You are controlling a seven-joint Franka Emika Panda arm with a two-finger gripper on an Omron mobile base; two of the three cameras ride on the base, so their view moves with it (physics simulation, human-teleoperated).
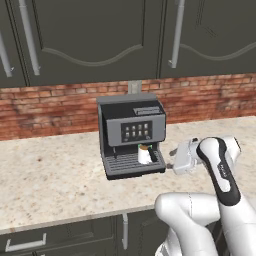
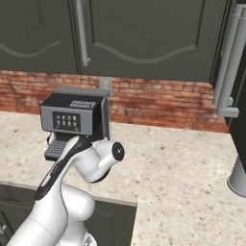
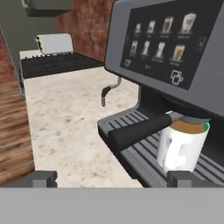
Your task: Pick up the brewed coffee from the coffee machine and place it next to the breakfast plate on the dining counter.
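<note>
The coffee machine (image 1: 132,132) stands on the beige stone counter against the brick wall, also seen in the right base view (image 2: 74,116). The brewed coffee, a white mug (image 1: 144,154) with a green-tinted rim, sits upright on the slatted drip tray (image 1: 131,167) under the spout. My gripper (image 1: 176,159) hovers just right of the machine, level with the tray, open and holding nothing. In the hand view the mug (image 3: 181,146) is close at lower right, handle facing me, beyond my right fingertip (image 3: 188,178). The breakfast plate and the dining counter are out of view.
A black portafilter handle (image 3: 140,129) juts out beside the mug and a steam wand (image 3: 107,92) hangs to its left. Dark cabinets (image 1: 100,35) hang above. A grey pot (image 2: 238,178) stands at far right. A dark cooktop (image 3: 57,64) lies further along the counter.
</note>
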